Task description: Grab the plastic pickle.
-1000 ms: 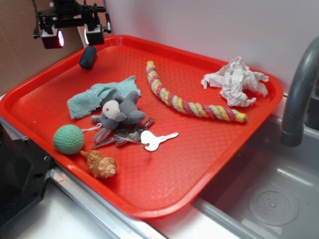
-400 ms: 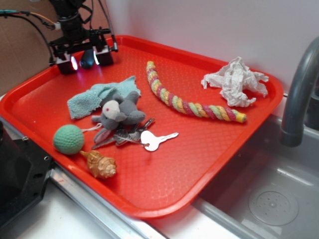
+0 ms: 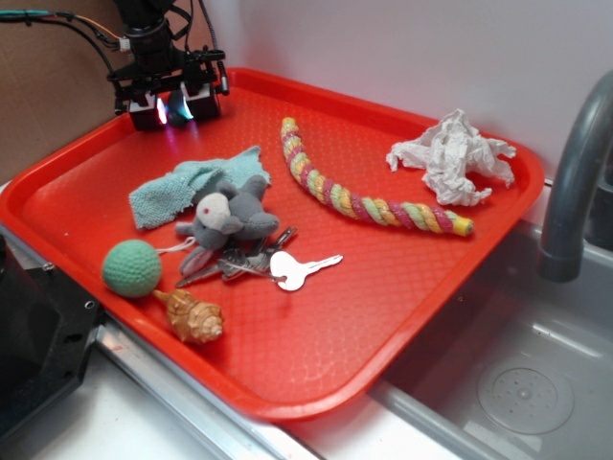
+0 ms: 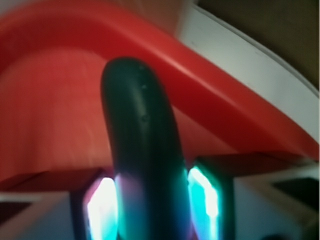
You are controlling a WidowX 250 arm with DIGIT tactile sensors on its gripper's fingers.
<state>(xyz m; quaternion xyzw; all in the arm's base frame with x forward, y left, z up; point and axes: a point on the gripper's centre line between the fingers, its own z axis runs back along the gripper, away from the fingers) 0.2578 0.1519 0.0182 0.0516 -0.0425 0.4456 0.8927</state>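
Claw [image 3: 172, 105] down at upper left of frame, over far corner of red tray [image 3: 402, 316], both lit pads pressed on plastic pickle [image 4: 145, 165], so gripping it. Wrist view blurry, but dark green pickle sits right between glowing fingers [image 4: 205, 200], tray rim behind. Elsewhere on tray: twisted rope [image 3: 359, 196] centre, crumpled paper [image 3: 455, 158] upper right, teal cloth [image 3: 182, 187], grey plush mouse [image 3: 230, 218], keys [image 3: 287, 266], green ball [image 3: 132, 267], seashell [image 3: 194, 317] lower left. Steel sink [image 3: 517, 383] and grey faucet [image 3: 575, 172] at right, white wall [image 3: 412, 48] behind, brown board [image 3: 48, 96] at left.
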